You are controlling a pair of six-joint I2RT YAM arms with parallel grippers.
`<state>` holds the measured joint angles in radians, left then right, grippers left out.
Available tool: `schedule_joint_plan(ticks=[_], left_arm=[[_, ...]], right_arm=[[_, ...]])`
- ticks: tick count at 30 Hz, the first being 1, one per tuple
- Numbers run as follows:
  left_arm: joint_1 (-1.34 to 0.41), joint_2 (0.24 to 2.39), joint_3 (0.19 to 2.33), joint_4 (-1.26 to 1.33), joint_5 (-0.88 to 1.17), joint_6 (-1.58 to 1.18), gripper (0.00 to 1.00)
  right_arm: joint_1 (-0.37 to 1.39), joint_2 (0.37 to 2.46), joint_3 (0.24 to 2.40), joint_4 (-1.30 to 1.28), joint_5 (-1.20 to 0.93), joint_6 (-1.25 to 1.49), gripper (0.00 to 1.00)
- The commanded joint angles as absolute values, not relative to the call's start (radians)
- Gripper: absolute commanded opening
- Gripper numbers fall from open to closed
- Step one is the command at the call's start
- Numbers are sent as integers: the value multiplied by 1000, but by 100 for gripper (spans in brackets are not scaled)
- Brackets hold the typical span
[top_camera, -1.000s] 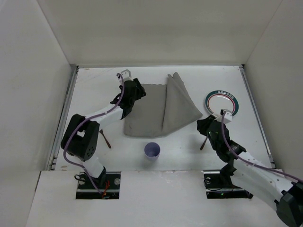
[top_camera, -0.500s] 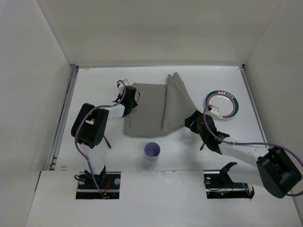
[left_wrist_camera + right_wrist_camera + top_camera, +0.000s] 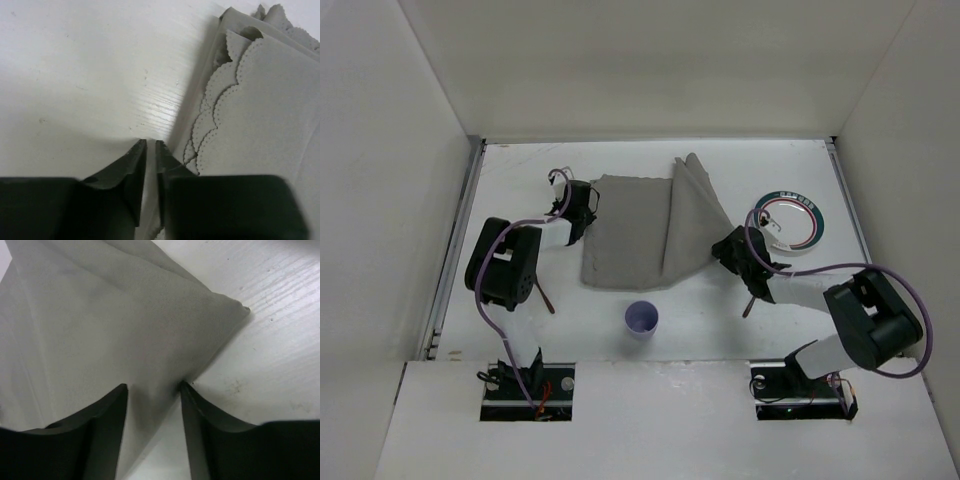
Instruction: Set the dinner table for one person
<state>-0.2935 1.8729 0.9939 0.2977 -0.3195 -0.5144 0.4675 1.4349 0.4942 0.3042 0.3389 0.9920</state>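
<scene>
The dinner table (image 3: 520, 165) is white, with a grey cloth placemat (image 3: 630, 235) lying on it. The placemat's right part is folded over into a pointed flap (image 3: 705, 225). My left gripper (image 3: 578, 203) is shut and empty. It sits low over the bare table (image 3: 90, 75), just left of the placemat's scalloped left edge (image 3: 215, 105). My right gripper (image 3: 730, 250) is open at the flap's right corner. Its jaws straddle the cloth's edge (image 3: 150, 355) in the right wrist view, with the corner tip (image 3: 242, 310) just beyond.
A white plate with a green and red rim (image 3: 790, 222) lies right of the placemat. A purple cup (image 3: 641, 318) stands at the front middle. A brown-handled utensil (image 3: 546, 297) lies at the front left and another (image 3: 750, 303) at the front right. Metal rails (image 3: 460, 240) line the table's sides.
My left gripper has slid left off the placemat's top to its left edge and dropped low. My right gripper has dropped and moved left onto the folded flap's corner.
</scene>
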Motion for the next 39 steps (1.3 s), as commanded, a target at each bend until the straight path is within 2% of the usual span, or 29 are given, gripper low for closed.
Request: schedule_joint_plan(ticks=[1,5,7,9,13,18,21,26,39], left_arm=[[-311,1821,973,315,-334,-529,18],[-326,1775,922,316,-351,-545,44],[-326,1764,905,314,-344,-546,51],[-330,1775,911,305,-307,-543,52],[-340,1815,937,311,-227,-555,42],[-314,1812,924,370,-198,-640,13],[-298,1812,919,387,-202,-653,5],[-245,1796,919,405,-201,-676,1],[-150,1744,948,377,-238,-658,1]], right_arm=[[450,1485,543,374,318,1049,46],[443,1493,535,388,310,1066,28],[443,1473,522,391,316,1063,23],[441,1454,509,391,322,1060,19],[446,1448,497,405,321,1051,17],[447,1404,451,422,319,1051,14],[447,1344,436,405,319,1043,13],[487,1281,400,367,351,1025,13],[631,1239,356,262,382,1017,14]])
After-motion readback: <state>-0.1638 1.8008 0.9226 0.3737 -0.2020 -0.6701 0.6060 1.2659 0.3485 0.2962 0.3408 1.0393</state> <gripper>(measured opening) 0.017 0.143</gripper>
